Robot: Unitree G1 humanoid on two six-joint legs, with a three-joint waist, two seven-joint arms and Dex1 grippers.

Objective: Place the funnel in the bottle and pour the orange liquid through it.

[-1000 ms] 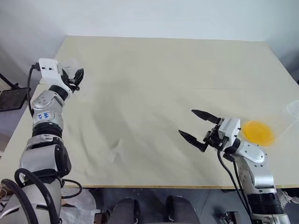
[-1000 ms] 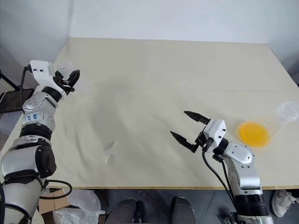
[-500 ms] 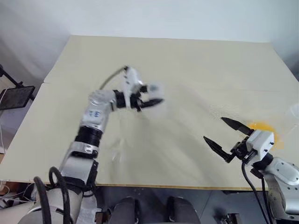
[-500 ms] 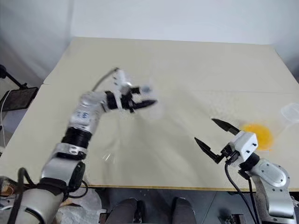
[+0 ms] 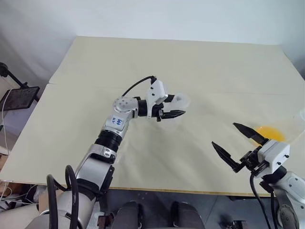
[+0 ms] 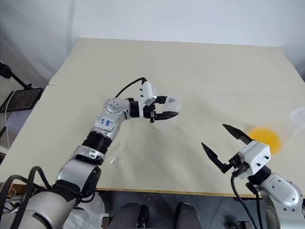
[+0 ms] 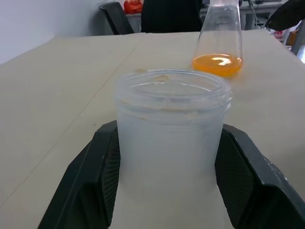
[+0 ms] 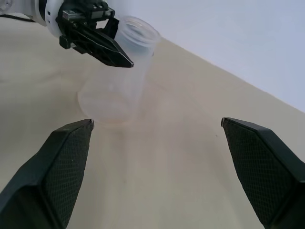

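On the left, near the front edge of the pale beige desk (image 6: 200, 62), lies a small clear see-through funnel (image 6: 110, 160), just beside my left arm. My left end effector (image 5: 172, 107) grips the neck of a clear conical flask-shaped bottle (image 5: 178, 102) over the middle of the desk. My right end effector (image 5: 237, 142) hangs spread wide, holding nothing. Behind it, a second clear conical flask (image 7: 219, 42) holds the translucent orange liquid (image 5: 269, 133).

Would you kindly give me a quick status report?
Left end effector shut on the clear bottle, base on the table. Right end effector open, empty. Orange liquid in the other flask.
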